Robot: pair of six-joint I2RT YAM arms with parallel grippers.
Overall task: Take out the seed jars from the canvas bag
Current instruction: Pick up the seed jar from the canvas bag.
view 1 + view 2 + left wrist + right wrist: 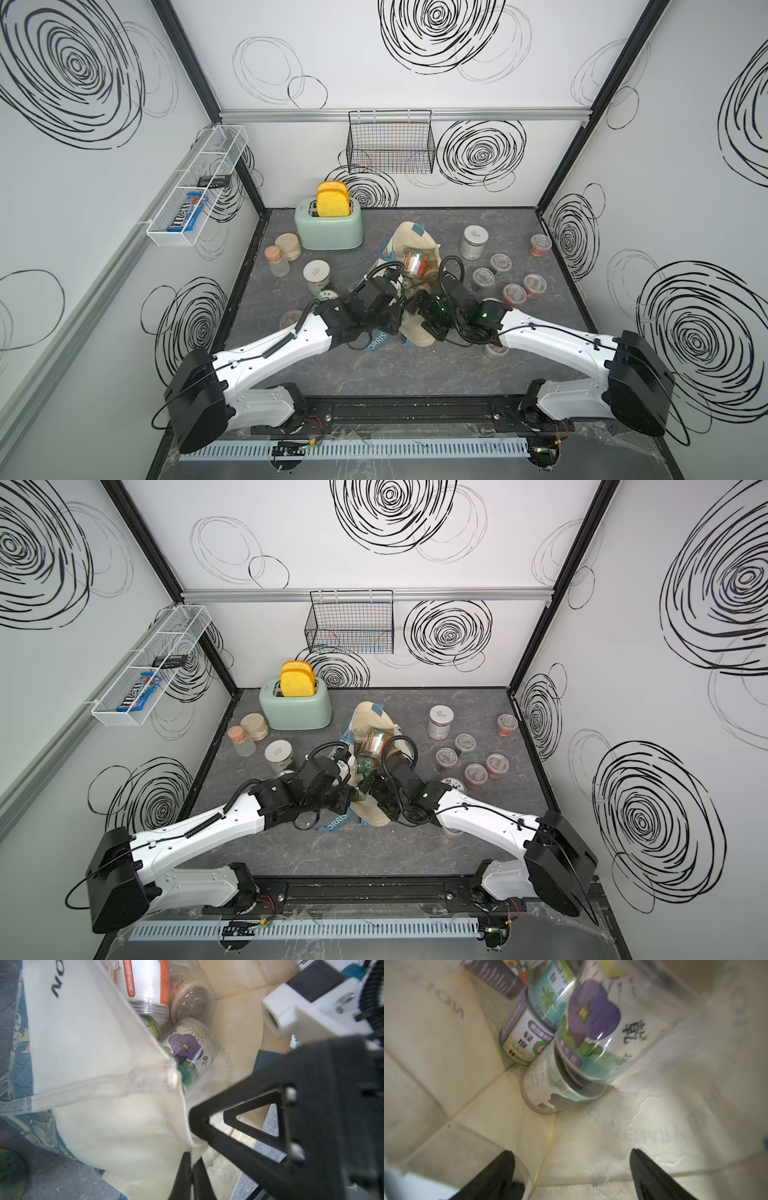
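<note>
Several seed jars [514, 294] already stand on the counter [374, 374], right of centre in both top views. More lie inside the canvas bag [409, 237], which sprawls at mid-frame, below and right of the toaster [328, 228]. The step in hand looks like another pick from the bag. The left end effector [191, 1155] is clamped on the bag's hem, holding the mouth up. The right end effector [571, 1152] is inside the bag, jaws wide apart with nothing between them. The purple-flower jar [591, 1028] lies on its side just ahead, resting against other jars. The next move probably calls for reaching forward, straddling that jar's round wall, closing, then lifting it out without snagging the canvas.
</note>
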